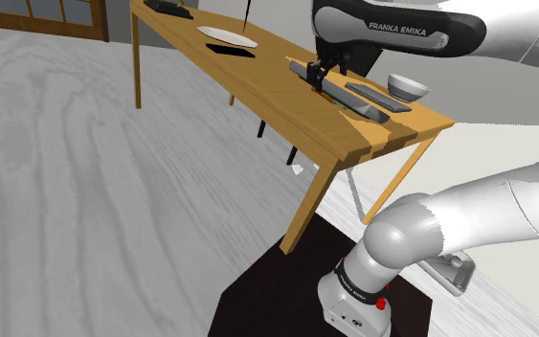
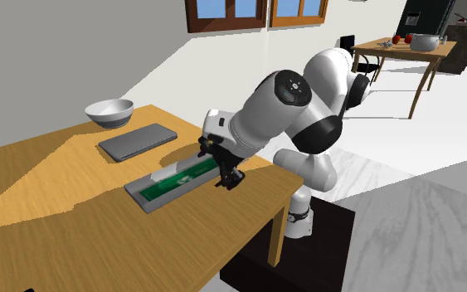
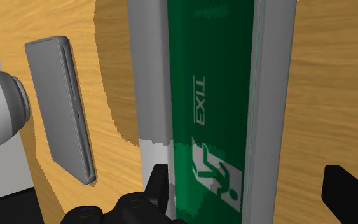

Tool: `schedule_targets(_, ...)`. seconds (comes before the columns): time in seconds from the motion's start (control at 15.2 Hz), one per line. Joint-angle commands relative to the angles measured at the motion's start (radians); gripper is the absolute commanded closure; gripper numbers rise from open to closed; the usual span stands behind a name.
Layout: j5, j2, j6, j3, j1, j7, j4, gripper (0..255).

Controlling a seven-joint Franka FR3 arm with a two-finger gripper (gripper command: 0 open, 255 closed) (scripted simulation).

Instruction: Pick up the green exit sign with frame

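Two fingers (image 3: 159, 184) of the gripper (image 3: 250, 191) stand apart astride the green exit sign (image 3: 212, 83), which lies flat just beside the grey slab (image 3: 60, 108); descend squarely, then close evenly across both frame edges.

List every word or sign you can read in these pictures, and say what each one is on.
"FRANKA EMIKA": white letters on a dark panel of the arm, in the shoulder view.
"EXIT": white letters on the green sign, in the wrist view, next to a white running-man symbol.
No other text can be read.
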Motion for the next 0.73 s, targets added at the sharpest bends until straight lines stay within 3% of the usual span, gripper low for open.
schedule_targets(0.0, -0.004, -0.003, 0.02, -0.001, 0.0, 0.015, -0.028, 0)
schedule_targets(0.26, -0.005, -0.008, 0.046, -0.003, 0.002, 0.032, -0.064, 0)
schedule_targets(0.33, -0.005, -0.006, 0.046, -0.003, 0.002, 0.032, -0.063, 255)
schedule_targets(0.66, -0.005, -0.007, 0.046, -0.004, 0.001, 0.031, -0.063, 255)
